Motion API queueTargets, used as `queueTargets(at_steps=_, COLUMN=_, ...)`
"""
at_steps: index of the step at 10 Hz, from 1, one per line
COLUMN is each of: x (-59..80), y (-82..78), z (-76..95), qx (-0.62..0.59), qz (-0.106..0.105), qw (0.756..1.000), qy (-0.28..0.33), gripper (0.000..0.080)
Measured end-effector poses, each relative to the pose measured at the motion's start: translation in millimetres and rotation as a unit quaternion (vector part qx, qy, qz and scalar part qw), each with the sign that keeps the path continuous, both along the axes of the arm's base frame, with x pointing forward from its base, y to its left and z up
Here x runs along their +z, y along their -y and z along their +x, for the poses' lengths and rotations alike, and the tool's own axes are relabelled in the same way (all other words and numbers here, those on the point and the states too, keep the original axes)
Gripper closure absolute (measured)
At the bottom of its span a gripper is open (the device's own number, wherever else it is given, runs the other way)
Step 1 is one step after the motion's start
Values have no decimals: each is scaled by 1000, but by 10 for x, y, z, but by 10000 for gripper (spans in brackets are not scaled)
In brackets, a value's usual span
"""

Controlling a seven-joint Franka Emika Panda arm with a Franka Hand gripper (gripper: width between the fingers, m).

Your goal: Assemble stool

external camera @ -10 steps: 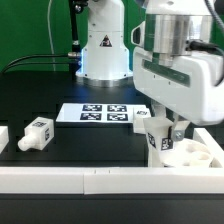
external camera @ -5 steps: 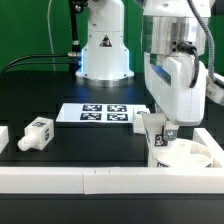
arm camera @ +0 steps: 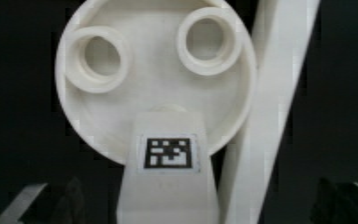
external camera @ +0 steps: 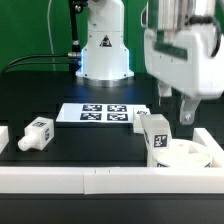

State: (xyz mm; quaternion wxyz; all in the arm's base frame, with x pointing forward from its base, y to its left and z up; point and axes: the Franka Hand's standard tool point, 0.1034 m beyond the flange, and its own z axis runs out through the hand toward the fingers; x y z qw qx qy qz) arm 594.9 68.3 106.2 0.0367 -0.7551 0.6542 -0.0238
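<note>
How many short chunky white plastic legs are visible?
3: a lying leg on the black table toward the exterior view's left, an upright leg on the round white seat, another on the table just behind it. Others may be hidden.

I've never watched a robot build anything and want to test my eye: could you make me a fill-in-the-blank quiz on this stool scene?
1. The gripper hangs over the seat with its jaws ____.
2. One leg stands ____ in the seat.
3. The wrist view shows ____ empty sockets in the seat.
4. A loose leg lies on the table toward the exterior view's ____ side.

Missing words: open; upright; two; left.
</note>
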Motion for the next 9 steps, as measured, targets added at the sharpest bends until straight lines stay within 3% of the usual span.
queueTargets(at_steps=5, x=-27, y=-29, z=-7, qx=15, qz=-2, qw=1000, qy=0, gripper=150)
queueTargets(at_steps=8, x=26, y=-138, z=-281, qx=129, qz=-3, qw=992, qy=-10, gripper=150)
queueTargets(at_steps=9, x=49, y=-174, z=-335, qx=203, qz=-13, qw=979, qy=-15, gripper=150)
